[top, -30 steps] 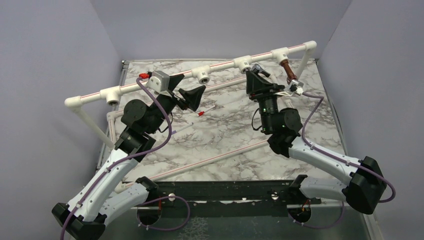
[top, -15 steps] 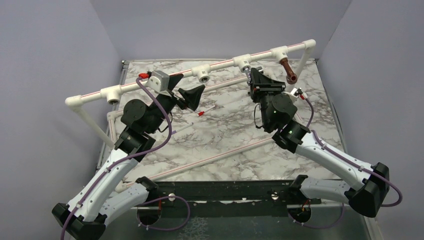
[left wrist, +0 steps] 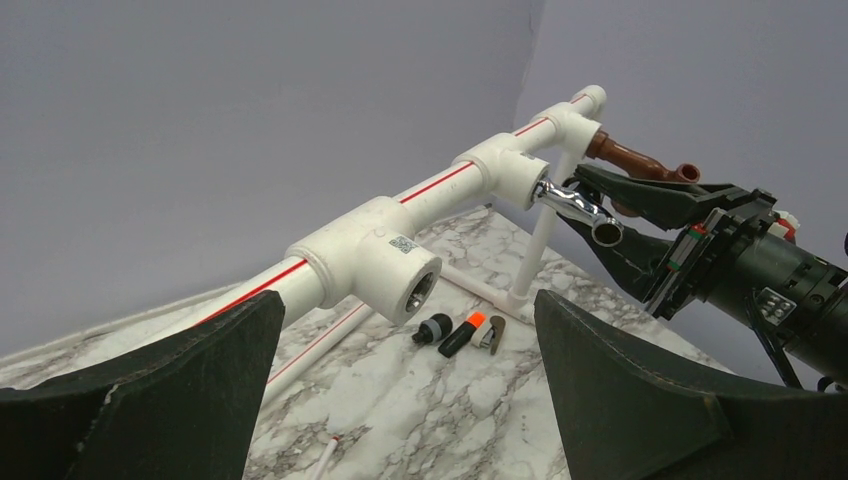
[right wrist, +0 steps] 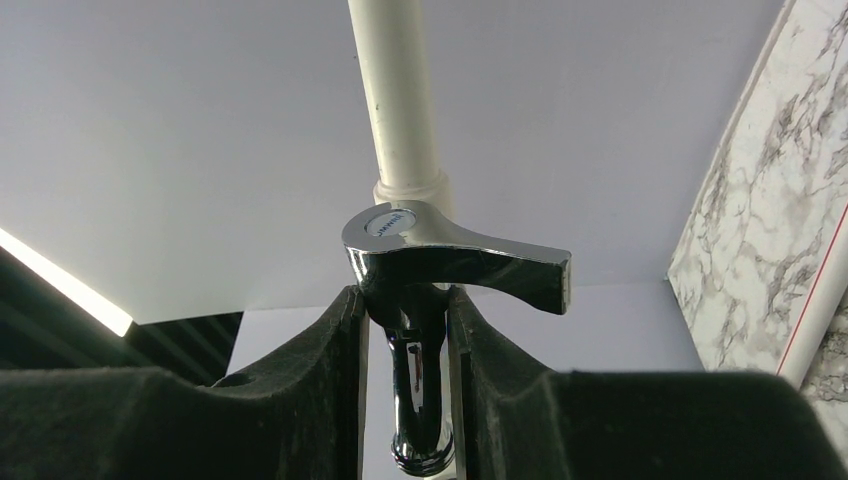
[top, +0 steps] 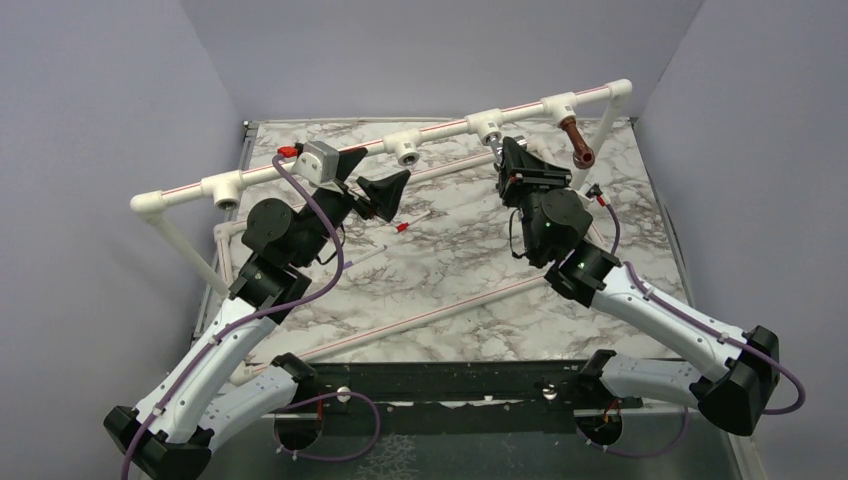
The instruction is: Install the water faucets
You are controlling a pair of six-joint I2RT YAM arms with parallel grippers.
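In the upper right, the right tool (right wrist: 405,330) is pinched narrowly on the chrome faucet (right wrist: 455,255), whose stem points straight ahead into the white pipe socket (left wrist: 520,175), while the left tool (top: 372,178) gapes empty, well off left.

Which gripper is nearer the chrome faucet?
Right. The right gripper is shut on the chrome faucet at its white tee; the left gripper hangs open farther left along the pipe, by an empty tee, apart from the faucet.
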